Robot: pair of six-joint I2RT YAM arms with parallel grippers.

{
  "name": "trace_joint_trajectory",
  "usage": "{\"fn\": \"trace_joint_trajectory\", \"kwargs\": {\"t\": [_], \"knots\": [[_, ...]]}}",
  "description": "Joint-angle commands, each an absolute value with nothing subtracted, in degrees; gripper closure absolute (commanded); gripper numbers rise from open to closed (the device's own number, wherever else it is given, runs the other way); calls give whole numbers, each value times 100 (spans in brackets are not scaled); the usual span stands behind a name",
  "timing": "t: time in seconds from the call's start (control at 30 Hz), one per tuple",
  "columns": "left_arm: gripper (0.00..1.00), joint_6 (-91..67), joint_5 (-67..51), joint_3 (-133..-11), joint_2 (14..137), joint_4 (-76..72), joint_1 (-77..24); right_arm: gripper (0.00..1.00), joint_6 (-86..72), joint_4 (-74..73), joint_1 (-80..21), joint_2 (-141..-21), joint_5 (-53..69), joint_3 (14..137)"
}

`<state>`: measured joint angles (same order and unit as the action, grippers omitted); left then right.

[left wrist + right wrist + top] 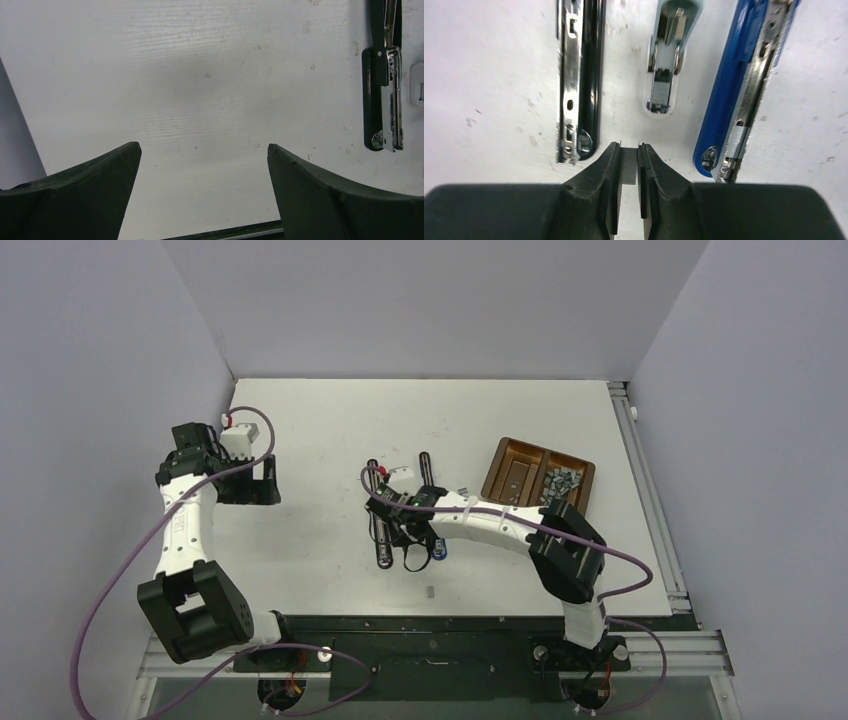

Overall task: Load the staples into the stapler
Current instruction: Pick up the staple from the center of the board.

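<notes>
The right hand [629, 148] is closed on a short silver-grey strip of staples [629, 169], pinched between its two dark fingertips [610, 160] at the bottom centre of the right wrist view. The strip's long axis appears to run up and down the frame, along the fingers, with its far end pointing at the top of the frame.

Just above that end, three opened staplers lie on the white bench [489, 100] with their long axes also running up and down the frame. On the left is a black stapler with a bare chrome magazine [579, 75], almost straight. In the middle is a small pale white-and-teal stapler [666, 60], its rounded end nearest the strip. On the right is a blue stapler with a chrome magazine [744, 85], its top leaning to the right.

In the top view, a brown two-compartment tray [497, 455] sits right of centre with a heap of loose staple strips [560, 482] in its right compartment. One single small strip [430, 591] lies alone on the bench below the right arm.

The left hand [202, 150] hangs over bare bench at the left of the top view, its fingers spread wide and gripping nothing.
</notes>
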<state>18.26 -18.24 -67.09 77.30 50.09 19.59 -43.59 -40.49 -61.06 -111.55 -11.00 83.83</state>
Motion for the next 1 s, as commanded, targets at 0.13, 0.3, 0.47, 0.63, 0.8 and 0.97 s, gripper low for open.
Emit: {"fn": "trace_joint_trajectory", "kwargs": {"t": [0.13, 0.3, 0.47, 0.63, 0.8, 0.97], "knots": [[4, 1868, -2111, -6410, 7907, 4663, 1997, 92, -5030, -3307, -6205, -10599, -2307, 8730], [4, 1622, -2352, -6376, 8054, 4649, 1995, 91, -5031, -2711, -6554, -10652, -3028, 8558], [4, 1480, -2396, -6267, 8025, 4635, 1998, 91, -5010, -2223, -6854, -10670, -3485, 8349], [4, 1468, -2250, -6177, 7890, 4589, 1997, 92, -5014, -1934, -6985, -10778, -3639, 8156], [4, 1468, -2230, -6150, 7795, 4579, 2000, 91, -5009, -1867, -7164, -10855, -3923, 8026], [4, 1435, -2271, -6291, 7857, 4596, 1995, 91, -5030, -1825, -7172, -10849, -3951, 7873]]}}
